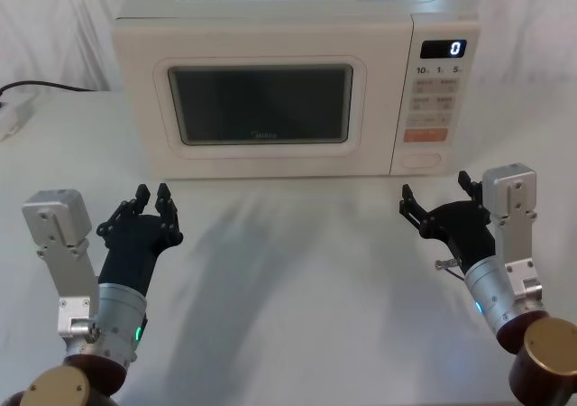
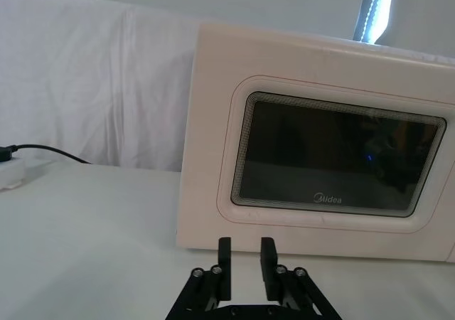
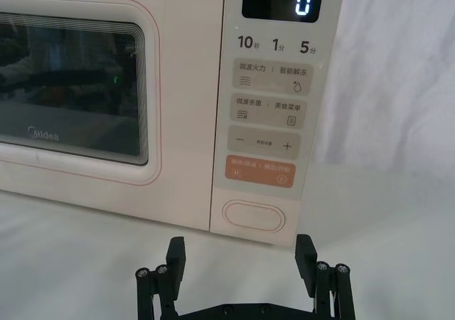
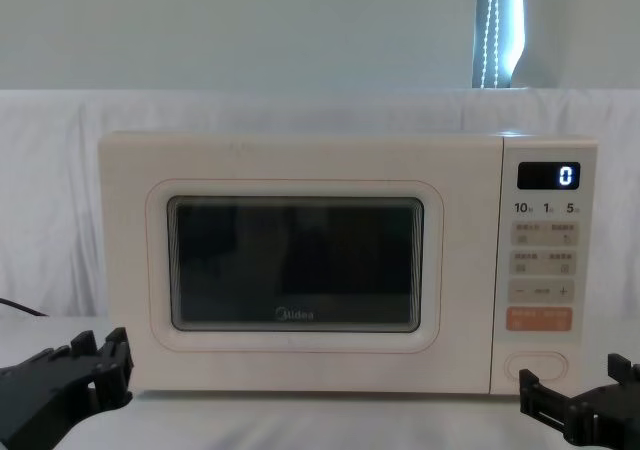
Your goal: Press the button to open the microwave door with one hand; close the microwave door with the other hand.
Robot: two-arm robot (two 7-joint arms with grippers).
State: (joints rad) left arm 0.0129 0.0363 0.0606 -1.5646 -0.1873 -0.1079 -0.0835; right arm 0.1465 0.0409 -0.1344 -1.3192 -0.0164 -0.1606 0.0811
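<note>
The cream microwave (image 1: 270, 27) stands at the back of the table, and its display (image 1: 443, 49) reads "0". The microwave door (image 1: 144, 99) with the dark window is closed flush. At the bottom of the control panel lies the wide oval button (image 1: 420, 161), which the right wrist view has straight ahead as the button (image 3: 254, 215). My right gripper (image 1: 435, 189) hovers open a short way in front of that panel and touches nothing. In front of the door's left part, my left gripper (image 1: 153, 192) holds its fingers nearly together, empty.
A white cloth covers the table (image 1: 288, 271) and the wall behind. At the far left a black cable (image 1: 45, 87) runs to a white power strip (image 1: 7, 117). An orange button (image 1: 425, 135) sits just above the oval one.
</note>
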